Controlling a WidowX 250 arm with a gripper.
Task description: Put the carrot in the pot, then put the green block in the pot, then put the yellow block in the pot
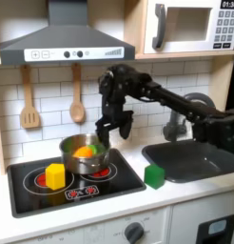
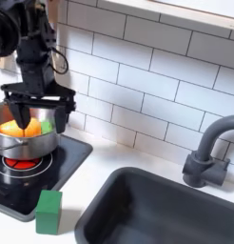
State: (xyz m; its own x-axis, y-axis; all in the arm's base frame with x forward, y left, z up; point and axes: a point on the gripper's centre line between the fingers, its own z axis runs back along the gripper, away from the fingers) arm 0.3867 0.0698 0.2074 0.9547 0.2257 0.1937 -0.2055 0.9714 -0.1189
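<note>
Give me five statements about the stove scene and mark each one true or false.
1. The carrot lies inside the pot. True.
2. The green block is in the pot. False: it sits on the counter, at the first exterior view's right of the stovetop.
3. The yellow block rests on the stovetop in front of the pot. True.
4. The end effector is shut on the yellow block. False: its fingers are spread open above the pot, holding nothing.
5. The pot stands in the sink. False: it stands on a burner of the stove.
</note>
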